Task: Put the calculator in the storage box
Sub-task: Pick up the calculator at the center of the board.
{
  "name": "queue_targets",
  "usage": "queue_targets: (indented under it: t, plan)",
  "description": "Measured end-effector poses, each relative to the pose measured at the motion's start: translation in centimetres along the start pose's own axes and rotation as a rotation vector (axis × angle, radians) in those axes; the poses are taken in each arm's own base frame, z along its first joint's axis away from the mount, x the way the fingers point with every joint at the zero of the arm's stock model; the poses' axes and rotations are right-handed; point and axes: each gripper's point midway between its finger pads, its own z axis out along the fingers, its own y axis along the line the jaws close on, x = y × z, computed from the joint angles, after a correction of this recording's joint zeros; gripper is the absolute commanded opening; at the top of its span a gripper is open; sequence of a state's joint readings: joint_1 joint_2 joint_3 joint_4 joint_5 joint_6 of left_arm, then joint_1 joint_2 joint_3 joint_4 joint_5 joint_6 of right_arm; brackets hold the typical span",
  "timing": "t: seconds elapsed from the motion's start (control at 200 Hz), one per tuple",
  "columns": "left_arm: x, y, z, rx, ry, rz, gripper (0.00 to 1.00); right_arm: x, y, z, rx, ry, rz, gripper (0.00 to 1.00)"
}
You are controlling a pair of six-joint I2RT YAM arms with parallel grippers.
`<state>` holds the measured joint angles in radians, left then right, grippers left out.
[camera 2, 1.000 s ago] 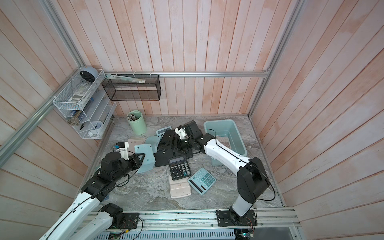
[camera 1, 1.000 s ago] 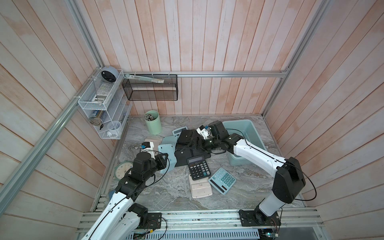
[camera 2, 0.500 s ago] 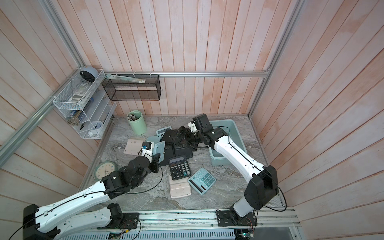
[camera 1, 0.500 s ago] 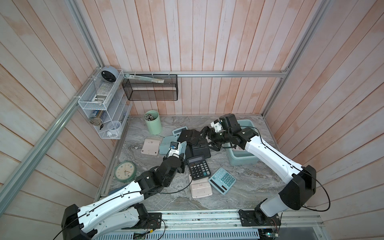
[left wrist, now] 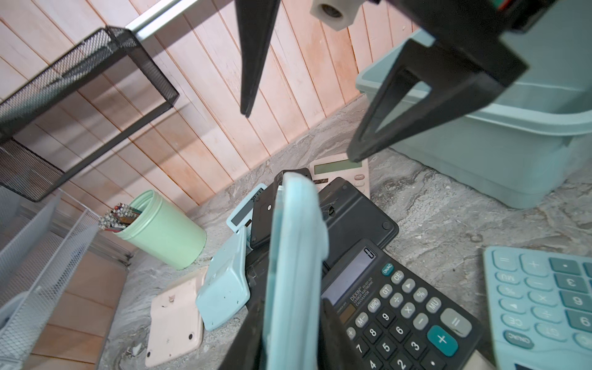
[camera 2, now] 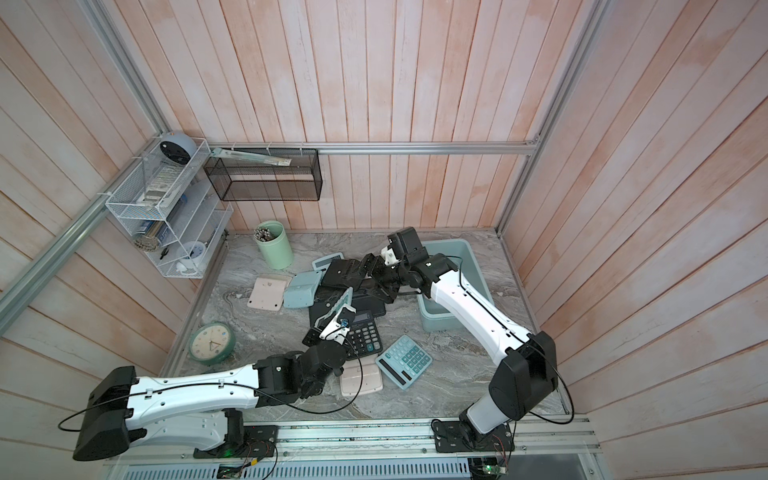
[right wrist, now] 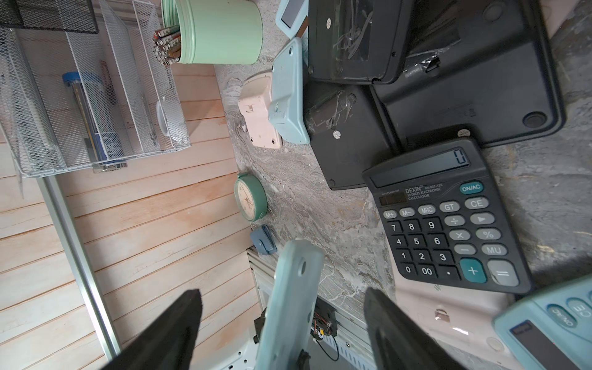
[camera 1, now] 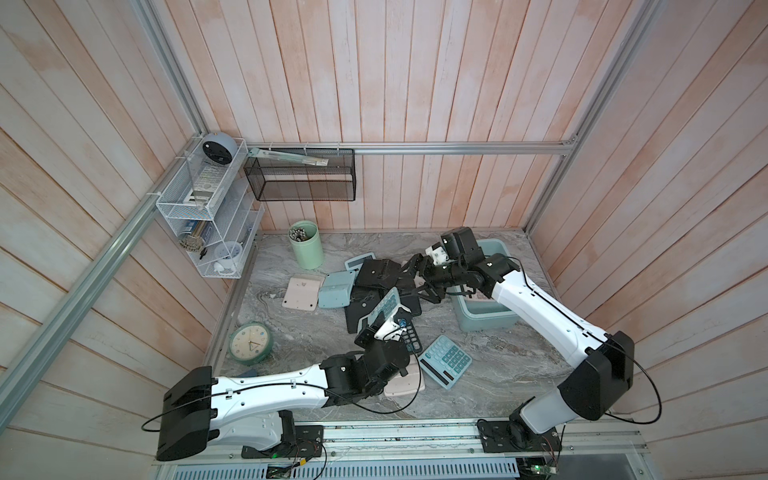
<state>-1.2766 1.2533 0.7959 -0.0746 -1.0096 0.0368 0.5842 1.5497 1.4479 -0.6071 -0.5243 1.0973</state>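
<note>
Your left claw [left wrist: 294,333] is clamped on the teal calculator [left wrist: 298,230], held on edge. Your right claw [right wrist: 283,296] is spread apart near its tip, by the storage box [camera 1: 486,322].

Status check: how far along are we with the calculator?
Done: the teal calculator is picked up, on edge in the left gripper. In hand: it sits just short of the open jaws of the right gripper, which have not closed on it. Left: getting it into the storage box.

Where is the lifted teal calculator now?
In both top views the teal calculator is mid-table, gripped by the left end effector above the black calculators, its tip just short of the open right end effector.
</note>
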Motion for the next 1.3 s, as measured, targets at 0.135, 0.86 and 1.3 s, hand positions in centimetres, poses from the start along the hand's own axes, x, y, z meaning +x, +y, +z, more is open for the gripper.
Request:
queue_targets:
  t: [0.135, 0.86, 1.3]
  plan:
    - [0.1, -0.9, 0.2, -0.042, -0.008, 0.086, 0.0, 0.5, 0.1, 0.2, -0.001, 0.013, -0.005, 0.63]
    - [-1.4, -1.0, 0.3, -0.148, -0.044, 0.162, 0.0, 3.1, 0.0, 2.6, 0.011, 0.111, -0.044, 0.27]
    - [-3.3, -0.9, -0.8, -0.02, -0.064, 0.002, 0.95, 0.7, -1.1, 2.0, 0.006, 0.072, -0.004, 0.0]
